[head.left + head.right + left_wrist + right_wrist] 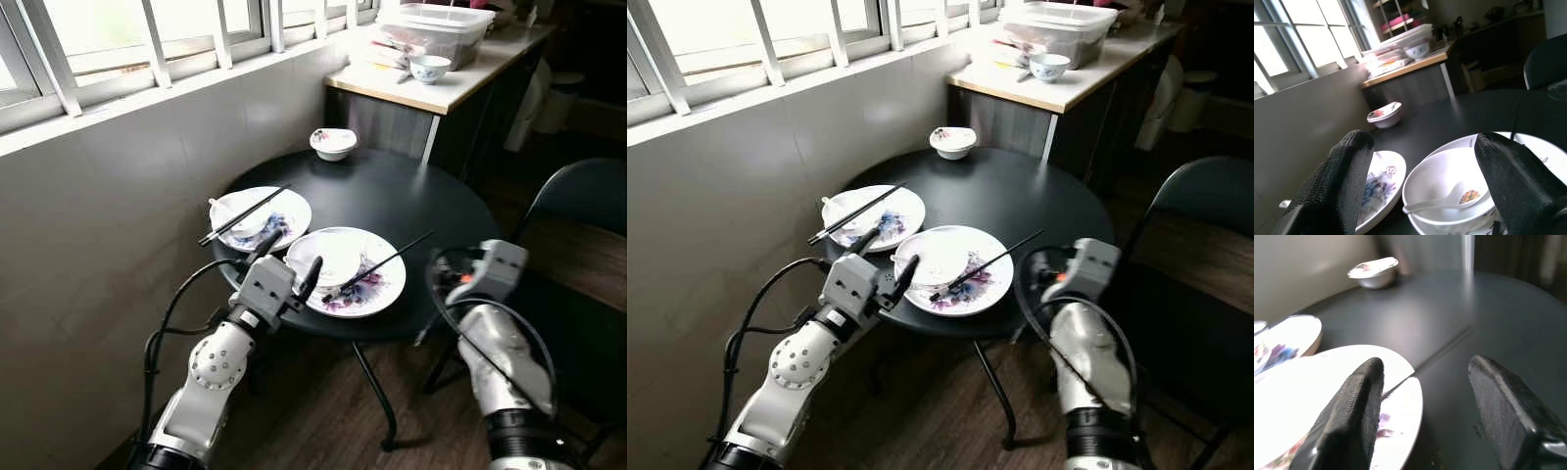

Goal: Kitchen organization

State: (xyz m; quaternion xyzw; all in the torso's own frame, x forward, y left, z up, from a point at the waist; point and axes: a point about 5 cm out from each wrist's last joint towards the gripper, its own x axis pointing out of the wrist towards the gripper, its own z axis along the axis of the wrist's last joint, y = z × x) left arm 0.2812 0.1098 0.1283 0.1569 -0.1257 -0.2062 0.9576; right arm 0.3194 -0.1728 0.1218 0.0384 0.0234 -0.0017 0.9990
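White bowl [328,257] with spoon [1442,201] sitting on near floral plate [377,289] at front of round black desk [411,201]; black chopsticks [377,264] lying across plate. Left tool [286,262] hovering just short of bowl, fingers [1337,181] spread. Right tool [1425,416] hanging beside plate's right rim, fingers spread. Second plate [284,208] with chopsticks lying nearer window; small bowl [333,143] sitting at far edge.

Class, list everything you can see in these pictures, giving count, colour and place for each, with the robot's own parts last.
Round table: one, black, beside the window wall.
Plates: two, white with purple flowers, near table edge.
Bowls with spoons: two, white, one on each plate.
Chopsticks: two black pairs, one across each plate.
Small bowl: one, white, far table edge.
Chair: one, dark, right.
Left tool: open, at the nearer plate.
Right tool: open, at table's right edge.
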